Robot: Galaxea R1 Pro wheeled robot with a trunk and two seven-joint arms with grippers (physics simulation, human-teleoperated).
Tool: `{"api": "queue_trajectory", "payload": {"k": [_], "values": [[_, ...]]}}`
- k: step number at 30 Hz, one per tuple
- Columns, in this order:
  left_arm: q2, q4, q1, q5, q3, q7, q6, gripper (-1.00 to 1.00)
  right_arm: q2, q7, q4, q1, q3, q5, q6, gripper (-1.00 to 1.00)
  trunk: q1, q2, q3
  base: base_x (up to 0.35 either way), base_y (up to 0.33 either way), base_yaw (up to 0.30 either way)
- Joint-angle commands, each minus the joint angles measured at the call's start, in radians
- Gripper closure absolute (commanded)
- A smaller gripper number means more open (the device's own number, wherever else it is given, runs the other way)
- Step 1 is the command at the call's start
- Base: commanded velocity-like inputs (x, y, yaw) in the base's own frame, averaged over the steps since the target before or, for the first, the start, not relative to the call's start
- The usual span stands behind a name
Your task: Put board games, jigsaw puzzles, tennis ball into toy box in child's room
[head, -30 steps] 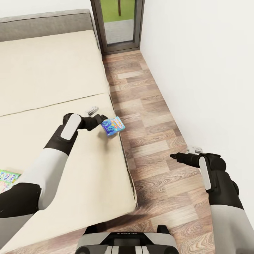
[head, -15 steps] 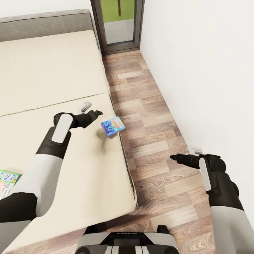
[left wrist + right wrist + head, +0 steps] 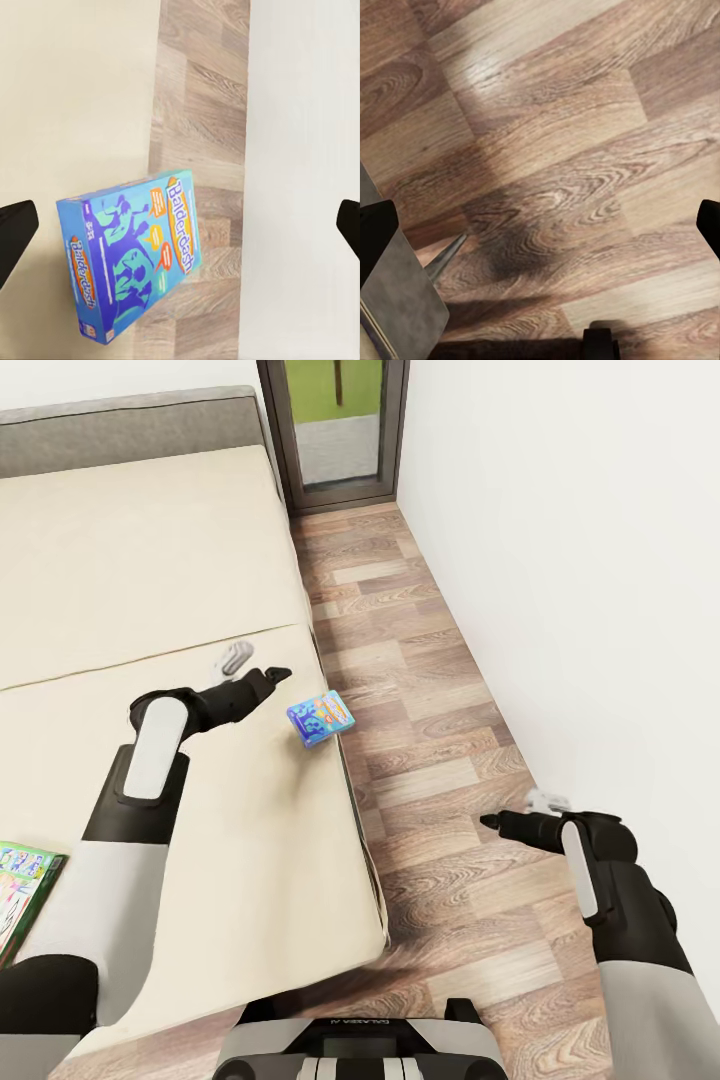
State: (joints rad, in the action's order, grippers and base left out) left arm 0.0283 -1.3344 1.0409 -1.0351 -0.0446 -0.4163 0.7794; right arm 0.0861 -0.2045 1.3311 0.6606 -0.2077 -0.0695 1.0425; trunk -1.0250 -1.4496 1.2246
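Head view: the left hand, fingers spread, is pulling back from the blue game lying at the bed edge, ungrasped, while the right hand, spread too, is hanging over the floor.

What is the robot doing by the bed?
The robot is standing at the corner of the bed. Its left pincer is open and empty, hanging over the mattress just short of a small blue board game that sits right at the bed's edge, partly sticking out over the wood floor. Another board game, green-edged, lies further along the bed. The right pincer hangs open over the floor, holding nothing. Nothing has been picked up yet.
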Motion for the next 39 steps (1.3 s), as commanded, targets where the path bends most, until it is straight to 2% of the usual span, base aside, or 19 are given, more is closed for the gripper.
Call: {"api": "queue_trajectory", "payload": {"k": [1, 5, 8, 14, 18, 21, 23, 24, 26, 27, 28, 29, 32, 33, 34, 35, 37, 38, 39], "values": [[-0.002, -0.029, -0.013, -0.019, -0.004, -0.014, 0.003, -1.00, -0.001, 0.003, -0.001, 0.000, 0.000, -0.007, 0.005, -1.00, 0.000, 0.000, 0.000, 0.000, 0.000, 0.000], [-0.012, -0.094, -0.037, -0.033, -0.008, -0.030, 0.006, -1.00, -0.004, 0.001, -0.003, -0.001, 0.001, -0.008, 0.005, -1.00, 0.000, 0.000, 0.000, 0.000, 0.000, 0.000], [-0.038, -0.183, -0.072, -0.048, -0.023, -0.080, 0.021, -1.00, -0.020, 0.002, -0.011, 0.003, -0.002, -0.007, 0.005, -1.00, 0.000, 0.000, 0.000, 0.000, 0.000, 0.000], [-0.063, -0.227, -0.095, -0.056, -0.062, -0.127, 0.049, -1.00, -0.048, 0.010, -0.065, 0.013, -0.018, -0.008, 0.005, -1.00, 0.000, 0.000, 0.000, 0.000, 0.000, 0.000], [-0.079, -0.250, -0.107, -0.067, -0.100, -0.151, 0.067, -1.00, -0.070, 0.021, -0.161, 0.058, -0.064, -0.009, -0.022, -1.00, 0.000, 0.000, 0.000, 0.000, 0.000, 0.000], [-0.084, -0.255, -0.110, -0.078, -0.109, -0.157, 0.072, -1.00, -0.076, 0.023, -0.199, 0.080, -0.085, -0.012, -0.039, -1.00, 0.000, 0.000, 0.000, 0.000, 0.000, 0.000], [-0.095, -0.262, -0.111, -0.121, -0.122, -0.165, 0.081, -1.00, -0.086, 0.023, -0.282, 0.127, -0.129, -0.027, -0.073, -1.00, 0.000, 0.000, 0.000, 0.000, 0.000, 0.000], [-0.095, -0.262, -0.111, -0.121, -0.122, -0.165, 0.081, -1.00, -0.086, 0.023, -0.282, 0.127, -0.129, -0.027, -0.073, -1.00, 0.000, 0.000, 0.000, 0.000, 0.000, 0.000], [-0.102, -0.267, -0.109, -0.196, -0.129, -0.170, 0.087, -1.00, -0.091, 0.012, -0.364, 0.168, -0.167, -0.062, -0.099, -1.00, 0.000, 0.000, 0.000, 0.000, 0.000, 0.000], [-0.102, -0.267, -0.109, -0.196, -0.129, -0.170, 0.087, -1.00, -0.091, 0.012, -0.364, 0.168, -0.167, -0.062, -0.099, -1.00, 0.000, 0.000, 0.000, 0.000, 0.000, 0.000], [-0.103, -0.268, -0.107, -0.244, -0.132, -0.172, 0.089, -1.00, -0.092, 0.000, -0.400, 0.185, -0.180, -0.087, -0.110, -1.00, 0.000, 0.000, 0.000, 0.000, 0.000, 0.000], [-0.103, -0.268, -0.107, -0.244, -0.132, -0.172, 0.089, -1.00, -0.092, 0.000, -0.400, 0.185, -0.180, -0.087, -0.110, -1.00, 0.000, 0.000, 0.000, 0.000, 0.000, 0.000], [-0.099, -0.271, -0.096, -0.391, -0.137, -0.178, 0.093, -1.00, -0.090, -0.068, -0.469, 0.224, -0.205, -0.163, -0.143, -1.00, 0.000, 0.000, 0.000, 0.000, 0.000, 0.000], [-0.099, -0.271, -0.096, -0.391, -0.137, -0.178, 0.093, -1.00, -0.090, -0.068, -0.469, 0.224, -0.205, -0.163, -0.143, -1.00, 0.000, 0.000, 0.000, 0.000, 0.000, 0.000], [-0.096, -0.272, -0.092, -0.430, -0.138, -0.180, 0.095, -1.00, -0.089, -0.102, -0.483, 0.232, -0.211, -0.181, -0.160, -1.00, 0.000, 0.000, 0.000, 0.000, 0.000, 0.000], [-0.096, -0.272, -0.092, -0.430, -0.138, -0.180, 0.095, -1.00, -0.089, -0.102, -0.483, 0.232, -0.211, -0.181, -0.160, -1.00, 0.000, 0.000, 0.000, 0.000, 0.000, 0.000], [-0.083, -0.273, -0.085, -0.491, -0.138, -0.184, 0.097, -1.00, -0.089, -0.178, -0.504, 0.243, -0.218, -0.207, -0.205, -1.00, 0.000, 0.000, 0.000, 0.000, 0.000, 0.000], [-0.083, -0.273, -0.085, -0.491, -0.138, -0.184, 0.097, -1.00, -0.089, -0.178, -0.504, 0.243, -0.218, -0.207, -0.205, -1.00, 0.000, 0.000, 0.000, 0.000, 0.000, 0.000], [-0.076, -0.273, -0.083, -0.514, -0.138, -0.187, 0.098, -1.00, -0.089, -0.216, -0.511, 0.248, -0.220, -0.216, -0.231, -1.00, 0.000, 0.000, 0.000, 0.000, 0.000, 0.000]]}}
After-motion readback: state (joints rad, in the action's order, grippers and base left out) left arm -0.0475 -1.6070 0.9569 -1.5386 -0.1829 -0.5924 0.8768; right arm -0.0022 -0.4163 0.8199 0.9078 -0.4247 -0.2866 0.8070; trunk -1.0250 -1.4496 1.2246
